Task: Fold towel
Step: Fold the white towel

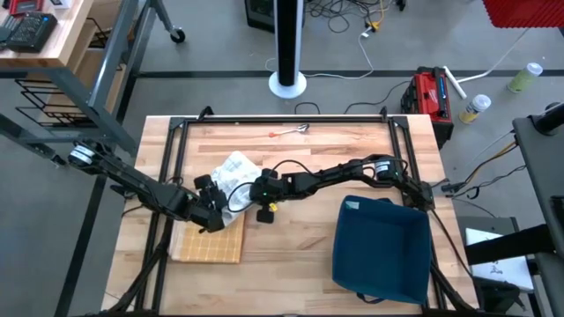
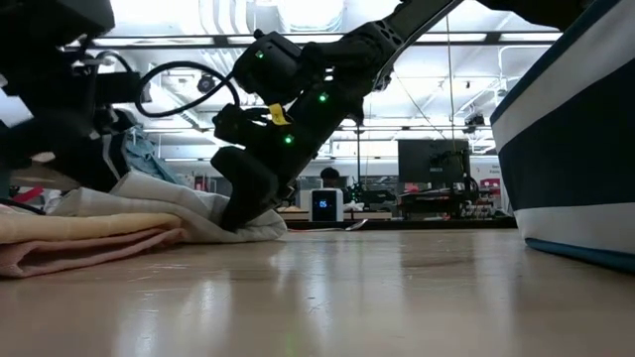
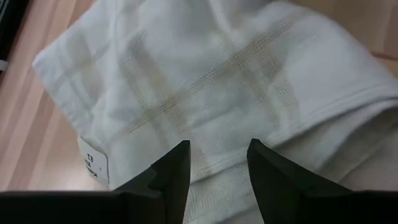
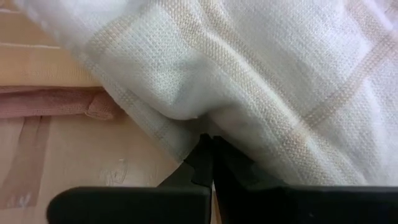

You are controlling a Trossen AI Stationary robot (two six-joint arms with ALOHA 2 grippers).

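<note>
A white towel with faint tan checks (image 1: 233, 170) lies crumpled left of the table's middle, its near part resting on a folded tan towel (image 1: 210, 239). In the low view the white towel (image 2: 169, 203) sits on top of the tan towel (image 2: 79, 238). My left gripper (image 3: 217, 155) is open and hovers over the white towel's near left part, beside its label (image 3: 93, 165); whether it touches the cloth I cannot tell. My right gripper (image 4: 208, 149) reaches in from the right and is shut at the towel's right edge. My right gripper pinches the white towel's lower edge (image 4: 186, 140) between its two shut fingers, only at their free ends. The fingers come slanting down from the table's right side. The cloth puckers just above the fingertips (image 2: 238, 213) and otherwise lies slack on the table and the tan towel.
A dark blue bin (image 1: 381, 246) stands at the near right of the table. A small metal utensil with a red handle (image 1: 293, 131) lies near the far edge. Black frame rails (image 1: 282, 119) run along the table's sides.
</note>
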